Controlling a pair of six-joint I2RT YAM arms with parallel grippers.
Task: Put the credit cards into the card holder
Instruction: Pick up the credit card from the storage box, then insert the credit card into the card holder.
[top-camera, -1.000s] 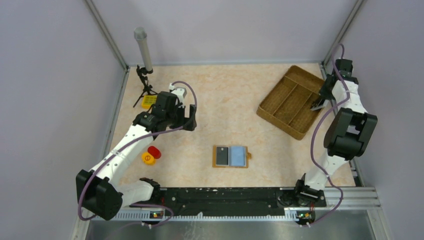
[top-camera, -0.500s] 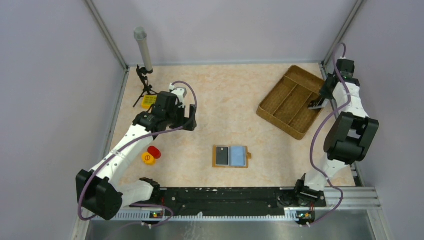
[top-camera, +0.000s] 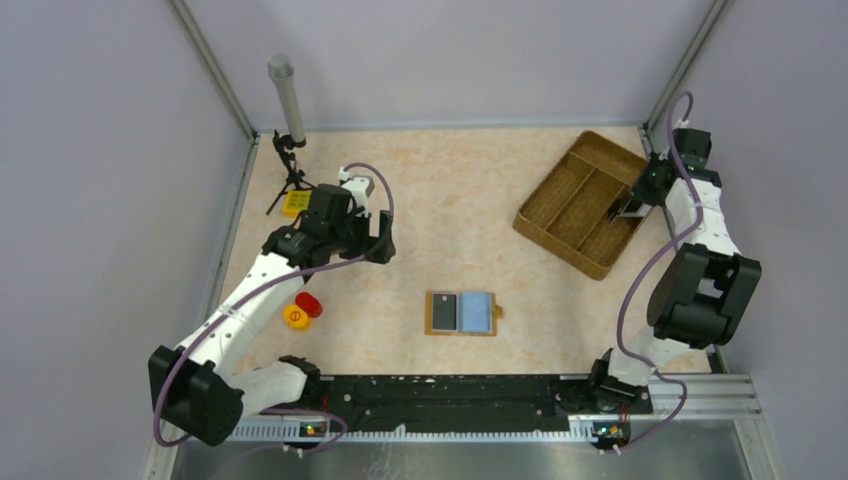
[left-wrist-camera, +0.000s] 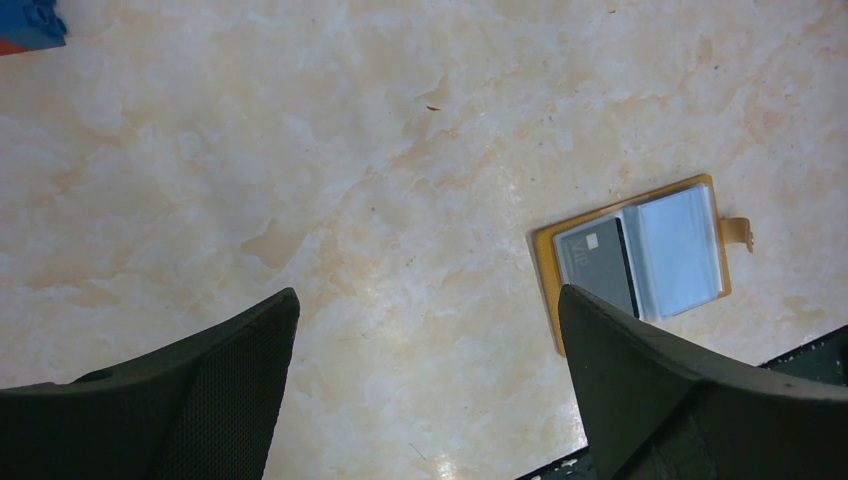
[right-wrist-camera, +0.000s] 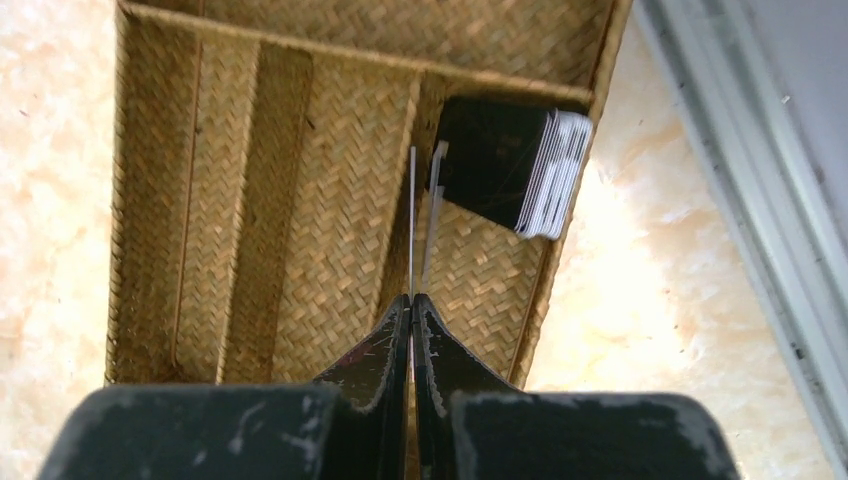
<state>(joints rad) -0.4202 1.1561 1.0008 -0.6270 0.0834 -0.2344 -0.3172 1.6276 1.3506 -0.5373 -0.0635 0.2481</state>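
Right end effector (right-wrist-camera: 412, 298), clenched on a card (right-wrist-camera: 412, 220), moved above woven tray (right-wrist-camera: 300, 250) holding stacked cards (right-wrist-camera: 500, 165)

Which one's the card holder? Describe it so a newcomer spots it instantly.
On the marbled table, look at the near middle, just ahead of the arms' base rail. The card holder lies open and flat there, on its own. Unlike the big woven tray at far right, it is small, orange-tan leather, showing a dark card beside a light blue plastic sleeve.
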